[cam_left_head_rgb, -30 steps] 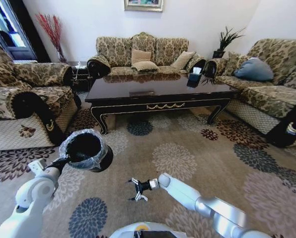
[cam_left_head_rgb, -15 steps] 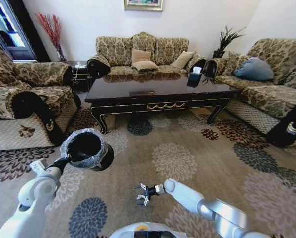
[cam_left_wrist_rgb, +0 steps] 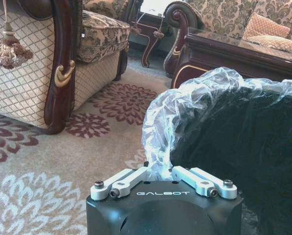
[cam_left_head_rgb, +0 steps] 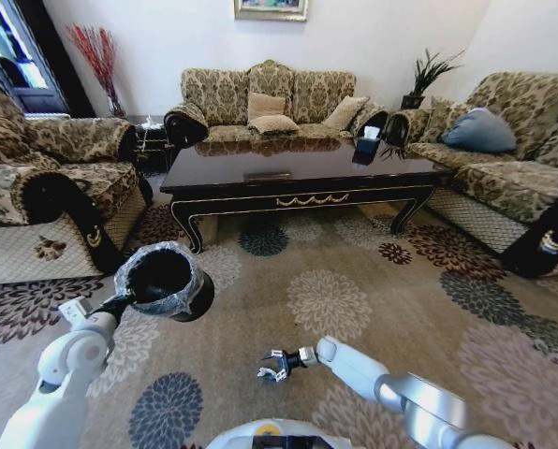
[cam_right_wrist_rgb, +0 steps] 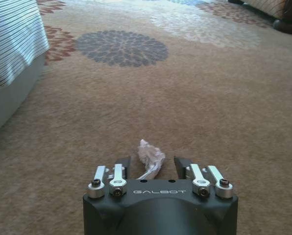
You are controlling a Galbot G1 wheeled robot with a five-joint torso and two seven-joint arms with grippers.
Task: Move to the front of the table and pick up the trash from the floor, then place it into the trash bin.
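The left gripper point(cam_left_wrist_rgb: 158, 171) is clamped on the plastic-lined rim of the trash bin point(cam_left_head_rgb: 162, 281), holding the bin tilted above the carpet point(cam_left_head_rgb: 373, 281) at the near left of the room, with its open mouth facing up and toward the robot. The right gripper point(cam_left_head_rgb: 271, 367) hangs low over the carpet at the near centre, just right of the bin and well short of the coffee table. In the right wrist view its fingers point(cam_right_wrist_rgb: 122, 165) stand apart on either side of a crumpled white paper point(cam_right_wrist_rgb: 150, 156); whether they touch it cannot be told. The coffee table stands across the far middle, between sofas point(cam_left_head_rgb: 270, 98) at left, far and right, with a dark tissue box point(cam_left_head_rgb: 369, 145) on its right end.
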